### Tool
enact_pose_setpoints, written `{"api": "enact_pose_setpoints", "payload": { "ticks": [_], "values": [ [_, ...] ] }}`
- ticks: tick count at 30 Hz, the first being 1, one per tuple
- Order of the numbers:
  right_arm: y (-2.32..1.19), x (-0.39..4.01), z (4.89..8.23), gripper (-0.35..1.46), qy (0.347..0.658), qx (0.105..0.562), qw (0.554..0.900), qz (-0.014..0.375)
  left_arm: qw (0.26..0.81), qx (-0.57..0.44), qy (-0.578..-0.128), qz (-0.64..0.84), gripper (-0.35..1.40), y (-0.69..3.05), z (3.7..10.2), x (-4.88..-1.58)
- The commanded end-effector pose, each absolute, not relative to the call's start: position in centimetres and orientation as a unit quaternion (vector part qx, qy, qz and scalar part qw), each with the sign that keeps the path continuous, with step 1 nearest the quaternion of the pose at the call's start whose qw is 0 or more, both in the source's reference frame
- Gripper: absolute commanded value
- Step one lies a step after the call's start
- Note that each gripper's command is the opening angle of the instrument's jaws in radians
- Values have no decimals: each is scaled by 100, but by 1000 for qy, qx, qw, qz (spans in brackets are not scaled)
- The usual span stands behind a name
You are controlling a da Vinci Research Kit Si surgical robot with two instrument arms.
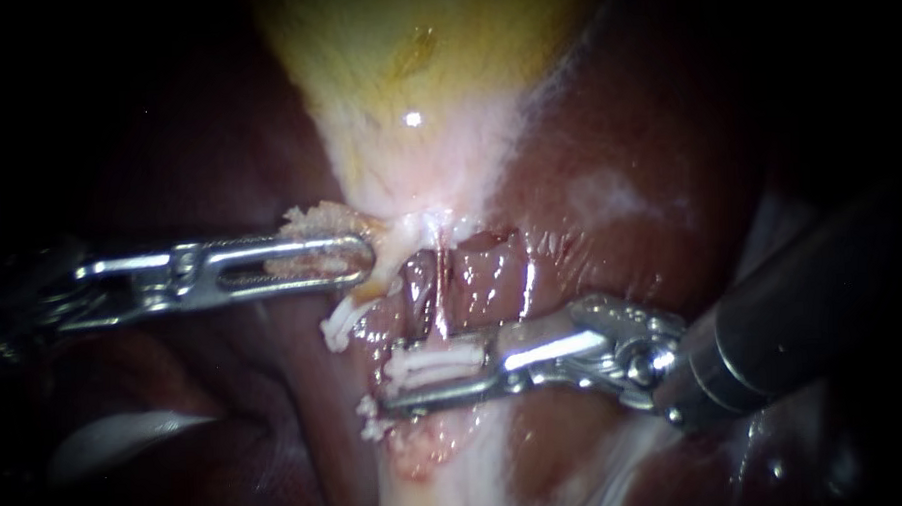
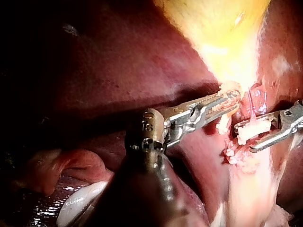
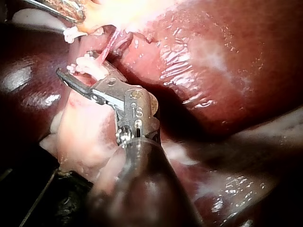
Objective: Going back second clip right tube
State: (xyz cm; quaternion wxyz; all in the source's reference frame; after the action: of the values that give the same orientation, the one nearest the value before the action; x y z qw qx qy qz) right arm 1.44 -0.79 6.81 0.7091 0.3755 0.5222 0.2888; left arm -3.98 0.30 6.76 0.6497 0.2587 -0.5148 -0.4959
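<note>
at top gallbladder (image 1: 415,74), liver (image 1: 618,157) flanking, left instrument (image 1: 359,258) left of tube (image 1: 434,284), right instrument (image 1: 431,384) lower, beside clip (image 1: 430,362)

Two instruments show, the left instrument (image 1: 368,259) and the right instrument (image 1: 428,384), each ending in two jaws. Three white clips can be counted: one clip (image 1: 435,364) between the right instrument's jaws, a second clip (image 1: 341,325) just under the left instrument's jaw tips, and a third lower down, below the right instrument's clip. One thin tube (image 1: 438,283) lies between the instruments. There is one gallbladder (image 1: 415,84) and one liver (image 1: 617,127).

White clip (image 1: 430,364) — two pale bars lying crosswise over the thin pink tube (image 1: 439,288).
</note>
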Motion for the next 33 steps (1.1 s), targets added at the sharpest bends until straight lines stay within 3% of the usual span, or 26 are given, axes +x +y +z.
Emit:
{"api": "enact_pose_setpoints", "payload": {
  "ticks": [1, 33],
  "values": [
    [-79, 143, 682, 50, 523, 374, 710, 287, 650, 259, -515, -496, -35, 30, 676, -397],
    [-70, 119, 711, 50, 556, 299, 749, 200, 650, 259, -515, -496, -35, 29, 675, -398]
  ]
}}
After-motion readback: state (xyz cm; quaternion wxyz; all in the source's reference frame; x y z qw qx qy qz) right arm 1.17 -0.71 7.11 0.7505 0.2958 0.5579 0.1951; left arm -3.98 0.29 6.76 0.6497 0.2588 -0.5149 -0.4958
